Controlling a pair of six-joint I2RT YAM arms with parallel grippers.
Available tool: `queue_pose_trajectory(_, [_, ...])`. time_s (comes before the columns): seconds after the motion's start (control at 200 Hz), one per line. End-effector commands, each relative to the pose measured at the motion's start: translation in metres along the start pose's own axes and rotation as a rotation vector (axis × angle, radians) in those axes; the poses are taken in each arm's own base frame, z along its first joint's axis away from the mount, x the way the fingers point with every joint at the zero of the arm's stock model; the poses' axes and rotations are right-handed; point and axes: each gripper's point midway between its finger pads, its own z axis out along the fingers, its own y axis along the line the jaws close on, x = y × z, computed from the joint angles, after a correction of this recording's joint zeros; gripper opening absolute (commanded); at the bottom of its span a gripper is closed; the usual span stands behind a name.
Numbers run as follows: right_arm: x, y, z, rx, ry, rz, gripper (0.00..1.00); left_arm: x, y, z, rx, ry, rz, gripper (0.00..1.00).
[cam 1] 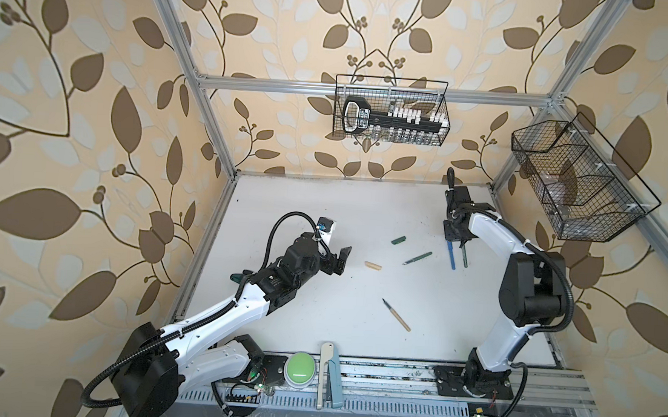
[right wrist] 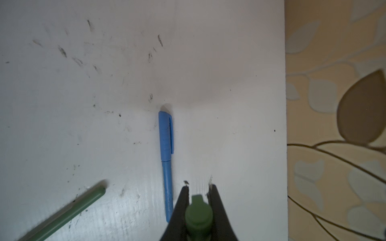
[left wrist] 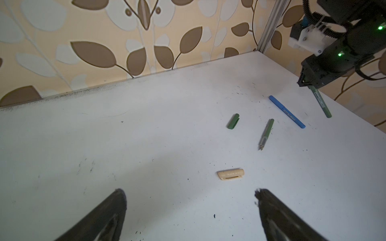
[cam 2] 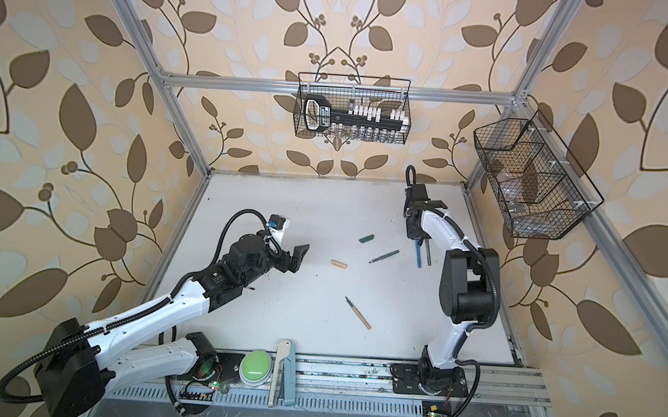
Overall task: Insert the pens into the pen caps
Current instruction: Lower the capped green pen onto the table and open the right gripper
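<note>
The left black pincer (left wrist: 190, 195) stands apart, empty; the right black pincer (right wrist: 199, 188) squeezes a thin dark green plastic pen (left wrist: 320, 102); its label is too tiny to read.

On the table (cam 1: 324, 217) a cap (cam 1: 398, 240) lies behind a pen (cam 1: 417, 258); a second cap (cam 1: 372, 266) left, a second pen (cam 1: 397, 315) in front.

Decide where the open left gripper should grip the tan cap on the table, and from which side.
Grip the tan cap across its middle, from above. It lies flat, a short tube, so the left gripper should probably close across its narrow width, leaving both ends free.
</note>
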Motion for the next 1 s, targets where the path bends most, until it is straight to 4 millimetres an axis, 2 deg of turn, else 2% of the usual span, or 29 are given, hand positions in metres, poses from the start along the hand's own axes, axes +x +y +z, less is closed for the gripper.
queue_pose_trajectory(0.0, [-0.019,-0.011,0.011,0.051,-0.009,-0.014,0.0,-0.006,0.001,0.003,-0.01,-0.032,0.012,0.99])
queue_pose_trajectory(0.23, [-0.015,-0.016,0.07,0.018,0.084,0.011,0.0,-0.006,-0.003,0.004,0.012,-0.035,-0.001,0.99])
queue_pose_trajectory(0.43, [-0.003,-0.014,0.098,0.004,0.144,-0.008,0.0,-0.004,0.0,0.006,-0.005,-0.032,0.003,0.99])
queue_pose_trajectory(0.605, [0.0,-0.016,0.11,0.005,0.156,-0.015,0.09,-0.003,0.002,0.007,-0.013,-0.026,0.008,0.99])
queue_pose_trajectory(0.78, [-0.004,-0.015,0.113,-0.011,0.141,-0.001,0.28,-0.002,0.003,0.007,-0.023,-0.024,0.014,0.99])
queue_pose_trajectory(0.865, [-0.01,-0.017,0.11,-0.006,0.125,0.005,0.36,-0.001,0.005,0.008,-0.033,-0.022,0.016,0.99])
queue_pose_trajectory(0.995, [-0.024,-0.023,0.095,0.0,0.073,0.027,0.42,-0.001,0.006,0.008,-0.038,-0.024,0.018,0.99])
